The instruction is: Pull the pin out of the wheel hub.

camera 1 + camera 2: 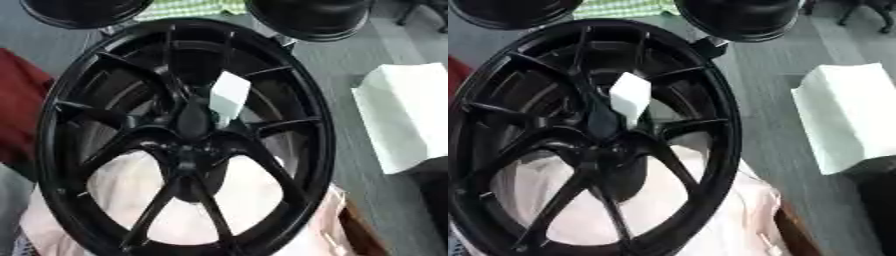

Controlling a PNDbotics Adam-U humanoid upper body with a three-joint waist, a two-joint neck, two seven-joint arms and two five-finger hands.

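Note:
A large black spoked wheel [105, 65] fills most of both views, tilted with its face toward me. At its hub [191, 122] a white, flat-sided piece [229, 95] stands out over the centre, slanting up and to the right; it looks like the pin's outer end, and the part of it inside the hub is hidden. Neither of my hands shows in either view, and nothing touches the white piece.
A pale pink cloth [249, 200] lies under the wheel. Two black round objects [83, 10] [311, 17] sit at the top, with green checked fabric [188, 7] between them. A white box [407, 115] stands right, something red [17, 110] left, and a wooden edge [363, 235] lower right.

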